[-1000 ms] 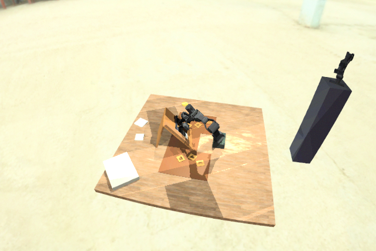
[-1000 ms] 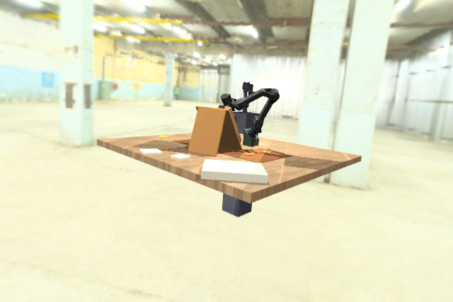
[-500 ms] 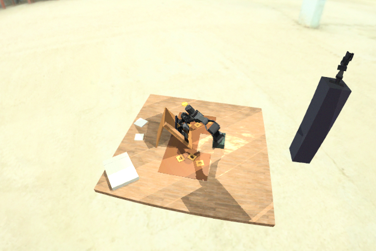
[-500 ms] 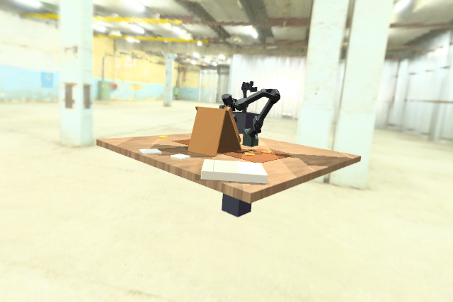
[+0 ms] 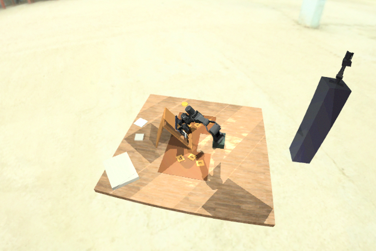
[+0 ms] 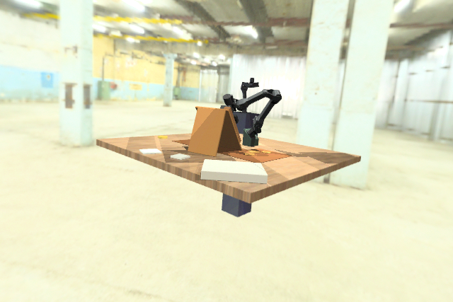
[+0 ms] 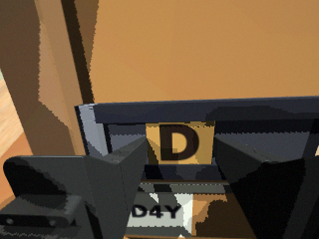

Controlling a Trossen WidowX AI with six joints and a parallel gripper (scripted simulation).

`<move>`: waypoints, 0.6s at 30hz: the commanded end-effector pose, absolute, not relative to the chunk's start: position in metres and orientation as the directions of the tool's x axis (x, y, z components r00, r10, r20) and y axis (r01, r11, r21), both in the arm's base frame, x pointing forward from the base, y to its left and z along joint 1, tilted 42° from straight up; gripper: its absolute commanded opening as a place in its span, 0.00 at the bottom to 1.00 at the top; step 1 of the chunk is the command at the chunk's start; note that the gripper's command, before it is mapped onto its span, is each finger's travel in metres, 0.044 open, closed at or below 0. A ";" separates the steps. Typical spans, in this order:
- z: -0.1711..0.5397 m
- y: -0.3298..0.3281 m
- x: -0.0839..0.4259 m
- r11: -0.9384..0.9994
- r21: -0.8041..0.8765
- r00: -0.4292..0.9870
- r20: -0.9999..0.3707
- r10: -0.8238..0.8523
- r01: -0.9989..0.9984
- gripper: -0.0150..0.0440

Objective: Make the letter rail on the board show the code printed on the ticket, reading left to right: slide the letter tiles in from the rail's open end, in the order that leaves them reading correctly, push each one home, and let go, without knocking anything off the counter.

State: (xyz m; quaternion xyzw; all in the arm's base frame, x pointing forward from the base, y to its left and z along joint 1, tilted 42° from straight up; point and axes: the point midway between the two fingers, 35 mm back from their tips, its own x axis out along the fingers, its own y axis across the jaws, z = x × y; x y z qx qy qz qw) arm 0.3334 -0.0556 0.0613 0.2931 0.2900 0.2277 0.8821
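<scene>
The tilted wooden board [image 5: 170, 118] [image 6: 207, 130] [image 7: 209, 55] carries a dark rail [image 5: 176, 121] [image 7: 199, 109]. A yellow tile marked D [image 7: 179, 145] is upright in the rail's channel in the wrist view. My gripper [image 5: 183, 129] [image 7: 178, 140] is shut on it, one finger at each side. Empty channel shows between the tile and the light end piece at the rail's left. The ticket [image 7: 186, 201] below shows D4Y; my left finger may cover its left part. Loose tiles [image 5: 180, 158] [image 5: 191, 157] [image 5: 200, 163] lie on the orange mat [image 5: 170, 166]; another tile [image 5: 197, 124] lies near the arm.
On the wooden counter [image 5: 242, 139] [image 6: 311, 160], a thick white block [image 5: 121, 170] [image 6: 233, 171] lies near the edge. Two small white pieces [image 5: 140, 121] [image 5: 138, 136] lie behind the board. A yellow disc [image 5: 184, 103] [image 6: 162, 136] lies beyond the board's far end.
</scene>
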 end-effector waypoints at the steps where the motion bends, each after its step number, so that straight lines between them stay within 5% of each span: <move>1: 0.064 -0.053 0.332 0.726 0.648 0.730 -0.379 0.569 -0.230 0.25; 18: 0.070 -0.047 0.330 0.726 0.648 0.730 -0.379 0.569 -0.230 0.25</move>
